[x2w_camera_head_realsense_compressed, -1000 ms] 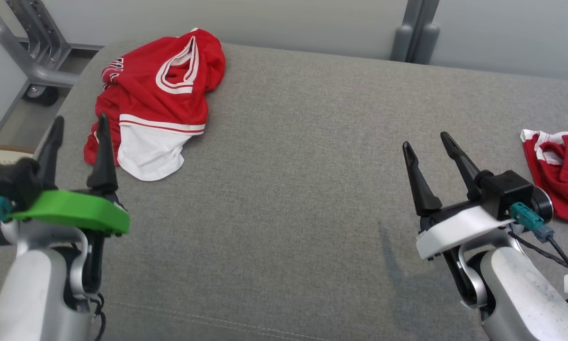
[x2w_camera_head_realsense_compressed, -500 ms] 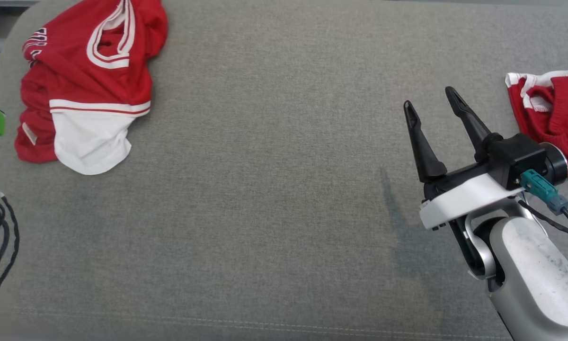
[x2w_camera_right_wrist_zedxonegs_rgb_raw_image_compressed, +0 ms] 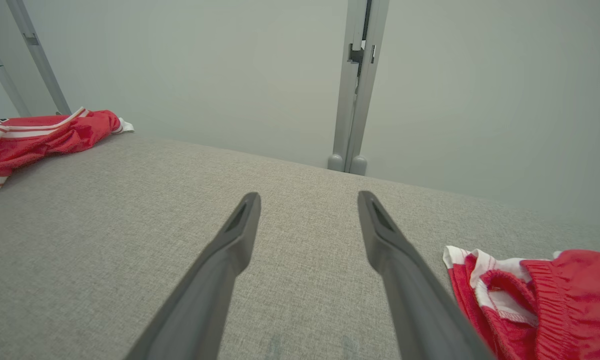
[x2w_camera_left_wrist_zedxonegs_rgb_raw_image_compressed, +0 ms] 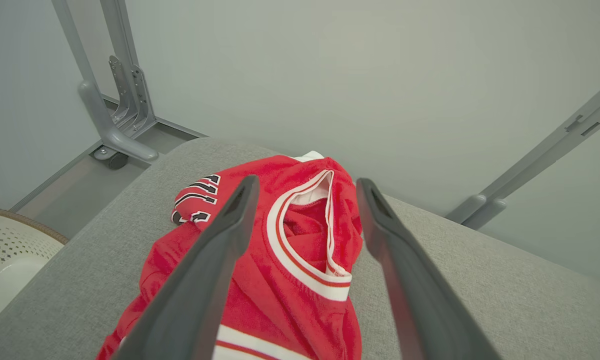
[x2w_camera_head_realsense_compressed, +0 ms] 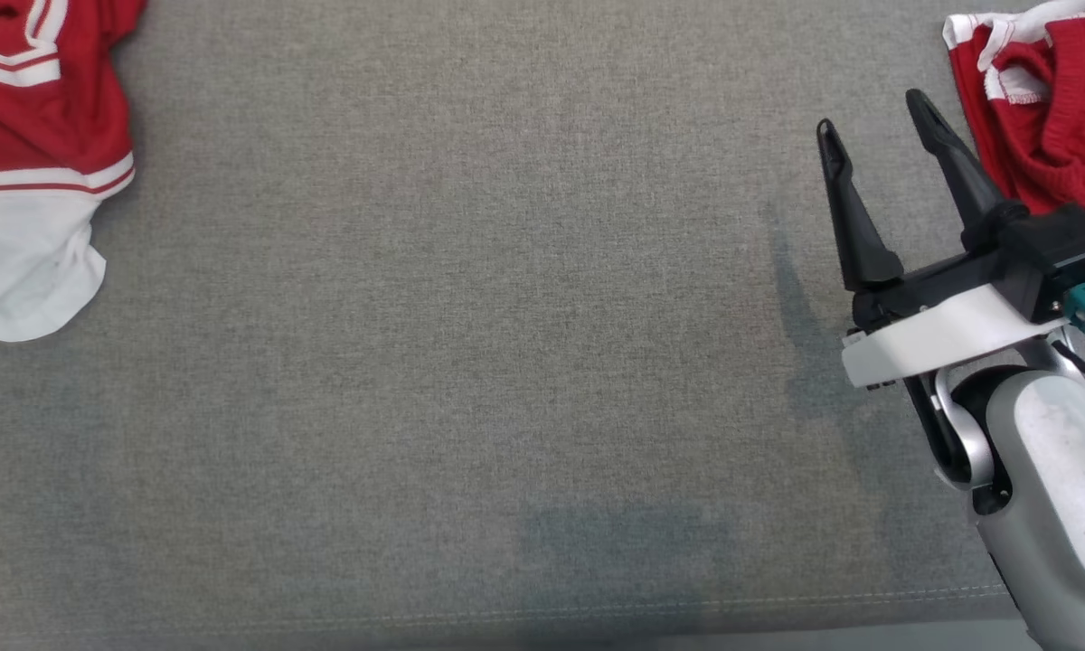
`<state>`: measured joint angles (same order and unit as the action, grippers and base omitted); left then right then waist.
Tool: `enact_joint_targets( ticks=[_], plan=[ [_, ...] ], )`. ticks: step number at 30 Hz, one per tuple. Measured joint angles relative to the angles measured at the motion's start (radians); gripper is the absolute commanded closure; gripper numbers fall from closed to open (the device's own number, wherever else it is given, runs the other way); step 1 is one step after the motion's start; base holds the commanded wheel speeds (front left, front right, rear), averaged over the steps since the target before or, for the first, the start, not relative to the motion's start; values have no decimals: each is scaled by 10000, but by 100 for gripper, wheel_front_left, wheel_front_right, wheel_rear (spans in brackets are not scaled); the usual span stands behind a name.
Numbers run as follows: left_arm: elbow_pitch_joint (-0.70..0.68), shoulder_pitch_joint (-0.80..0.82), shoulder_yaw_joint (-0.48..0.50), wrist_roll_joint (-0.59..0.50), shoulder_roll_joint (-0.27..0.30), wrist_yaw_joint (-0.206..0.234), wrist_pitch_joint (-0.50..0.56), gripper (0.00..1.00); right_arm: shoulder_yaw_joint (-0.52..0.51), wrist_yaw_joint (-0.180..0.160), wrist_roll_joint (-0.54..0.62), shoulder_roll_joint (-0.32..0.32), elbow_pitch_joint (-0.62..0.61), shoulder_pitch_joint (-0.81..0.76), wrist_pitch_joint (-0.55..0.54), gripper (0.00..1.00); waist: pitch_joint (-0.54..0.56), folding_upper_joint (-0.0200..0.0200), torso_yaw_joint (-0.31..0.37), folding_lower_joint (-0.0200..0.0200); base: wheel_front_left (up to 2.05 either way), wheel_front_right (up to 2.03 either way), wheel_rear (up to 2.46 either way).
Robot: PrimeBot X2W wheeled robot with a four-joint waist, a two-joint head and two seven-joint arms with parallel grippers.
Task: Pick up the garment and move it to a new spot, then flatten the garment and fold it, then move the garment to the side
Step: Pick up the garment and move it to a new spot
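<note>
Camera dipped lower | basket (x2w_camera_left_wrist_zedxonegs_rgb_raw_image_compressed: 5, 239) left of jersey (x2w_camera_left_wrist_zedxonegs_rgb_raw_image_compressed: 290, 260) | contents unclear

Right gripper (x2w_camera_right_wrist_zedxonegs_rgb_raw_image_compressed: 308, 197): two dark fingers rising from the bottom edge, spread wide apart, nothing between them, held over a grey woven cushion (x2w_camera_right_wrist_zedxonegs_rgb_raw_image_compressed: 130, 210). Red jersey (x2w_camera_right_wrist_zedxonegs_rgb_raw_image_compressed: 40, 137) with white striped trim: crumpled at the cushion's far left edge. Red shorts (x2w_camera_right_wrist_zedxonegs_rgb_raw_image_compressed: 555, 300) with white trim: bunched at lower right, just beside the right-hand finger. Behind: pale wall (x2w_camera_right_wrist_zedxonegs_rgb_raw_image_compressed: 205, 65), upright grey post (x2w_camera_right_wrist_zedxonegs_rgb_raw_image_compressed: 355, 85), slanted grey strut (x2w_camera_right_wrist_zedxonegs_rgb_raw_image_compressed: 37, 55) at upper left.
</note>
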<state>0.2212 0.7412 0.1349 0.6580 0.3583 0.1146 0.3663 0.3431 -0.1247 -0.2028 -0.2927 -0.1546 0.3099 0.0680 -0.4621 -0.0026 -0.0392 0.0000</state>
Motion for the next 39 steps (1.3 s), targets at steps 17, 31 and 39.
enact_joint_targets(
  ticks=[17,31,39],
  plan=[
    [1716,365,-663,171,-635,-372,29,0,-192,4,196,-242,-44,320,17,0,-1335,0,117,1,0,0,0],
    [2587,385,-1001,142,-591,-805,-10,100,-270,12,224,-316,-38,326,0,0,-1521,0,238,0,0,0,0],
    [2529,877,-918,-36,-784,-1310,-1494,100,-510,12,224,-368,180,325,107,0,-1284,0,55,0,0,0,0]
  ],
)
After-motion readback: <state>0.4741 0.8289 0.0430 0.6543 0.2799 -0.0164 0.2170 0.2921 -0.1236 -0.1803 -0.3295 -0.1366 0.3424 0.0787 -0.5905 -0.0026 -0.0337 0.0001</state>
